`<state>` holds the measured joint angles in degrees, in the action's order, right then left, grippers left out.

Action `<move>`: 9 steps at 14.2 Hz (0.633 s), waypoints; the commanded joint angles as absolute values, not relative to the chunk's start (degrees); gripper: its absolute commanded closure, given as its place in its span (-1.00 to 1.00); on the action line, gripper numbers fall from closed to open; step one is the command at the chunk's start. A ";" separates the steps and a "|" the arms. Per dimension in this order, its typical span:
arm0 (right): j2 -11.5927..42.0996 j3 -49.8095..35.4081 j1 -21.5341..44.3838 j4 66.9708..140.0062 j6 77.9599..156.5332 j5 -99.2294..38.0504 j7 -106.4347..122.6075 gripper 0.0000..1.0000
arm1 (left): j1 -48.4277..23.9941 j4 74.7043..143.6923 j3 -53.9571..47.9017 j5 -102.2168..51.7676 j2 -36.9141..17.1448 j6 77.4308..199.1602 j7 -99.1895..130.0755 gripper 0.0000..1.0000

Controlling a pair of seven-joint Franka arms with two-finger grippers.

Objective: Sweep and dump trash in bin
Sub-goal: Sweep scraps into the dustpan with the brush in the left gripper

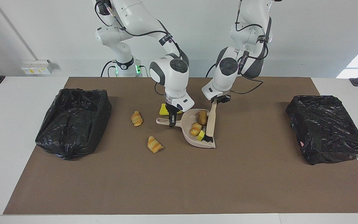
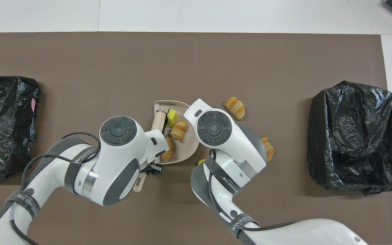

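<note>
Black bin (image 1: pixel 73 123) sits at the right arm's end; two pastries (image 1: pixel 136 118) lie loose beside it on the surface. Right gripper (image 1: pixel 171 120), jaws pinching the dustpan (image 1: pixel 194 138) handle. Trash (image 1: pixel 196 129) in the pan. Left gripper (image 1: pixel 218 100), jaws clamped on the brush (image 1: pixel 211 121), bristles inside the pan.

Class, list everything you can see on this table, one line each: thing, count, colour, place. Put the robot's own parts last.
Dustpan: one, beige, mid-mat.
Brush: one, beige handle, black bristles, head in the dustpan.
Tan bread lump: one, in the dustpan.
Striped pastry: one, orange, in the dustpan.
Yellow wedge: one, in the dustpan by the bristles.
Loose pastries: two, orange, on the mat toward the right arm's end.
Second yellow wedge: one, nearer the robots than the dustpan handle.
Bin bags: two, black, one at each end.
Mat: one, brown.
Left gripper: holds the brush.
Right gripper: holds the dustpan handle.
</note>
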<state>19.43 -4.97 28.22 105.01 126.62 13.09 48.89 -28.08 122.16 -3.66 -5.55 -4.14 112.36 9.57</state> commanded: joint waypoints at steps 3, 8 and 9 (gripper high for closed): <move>19.34 -5.36 27.69 104.77 128.24 12.57 47.72 1.00 | -24.00 121.56 -2.90 -5.80 2.35 105.40 9.31 1.00; 17.50 -5.36 26.46 102.57 122.70 11.96 51.23 1.00 | -23.81 121.90 -2.90 -5.80 9.93 97.04 20.19 1.00; 16.62 -5.36 25.58 102.48 121.56 10.39 52.20 1.00 | -23.99 122.51 -3.16 -5.80 10.71 96.94 23.26 1.00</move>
<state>18.86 -4.82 27.30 102.85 124.14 12.80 49.26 -23.52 120.93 -2.82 -5.62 8.81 97.91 18.10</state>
